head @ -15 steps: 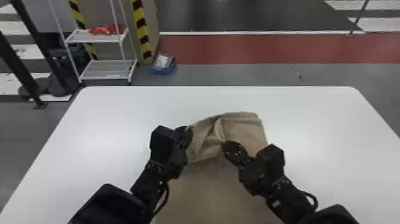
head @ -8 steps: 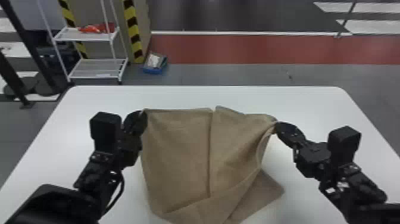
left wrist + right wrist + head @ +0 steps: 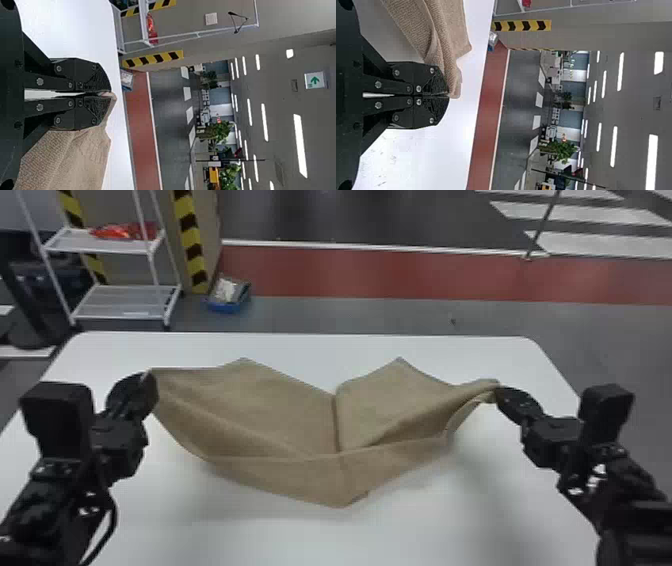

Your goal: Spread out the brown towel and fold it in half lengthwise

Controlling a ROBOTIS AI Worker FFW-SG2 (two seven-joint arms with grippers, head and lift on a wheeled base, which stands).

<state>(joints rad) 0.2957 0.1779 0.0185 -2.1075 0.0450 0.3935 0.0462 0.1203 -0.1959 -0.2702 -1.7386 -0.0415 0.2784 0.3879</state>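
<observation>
The brown towel (image 3: 280,415) is stretched between both grippers above the white table, its middle sagging and its near part hanging in a point. My left gripper (image 3: 146,377) holds its left corner, and my right gripper (image 3: 500,392) has the right corner. A vertical crease runs down the towel's middle. In the left wrist view, the gripper (image 3: 104,94) is shut on a towel (image 3: 71,158) corner. The right wrist view has the gripper (image 3: 443,95) shut on a bunched edge of the towel (image 3: 443,43).
The white table (image 3: 300,535) extends around and beneath the towel, with its far edge just beyond it. Past that edge, on the floor, are a white shelf rack (image 3: 120,304) and a blue box (image 3: 227,306).
Both grippers have moved apart, spreading the towel from a bunched shape into a wide stretch. Its near part has lifted and drawn away from the table's near side. The head view has shifted slightly.
</observation>
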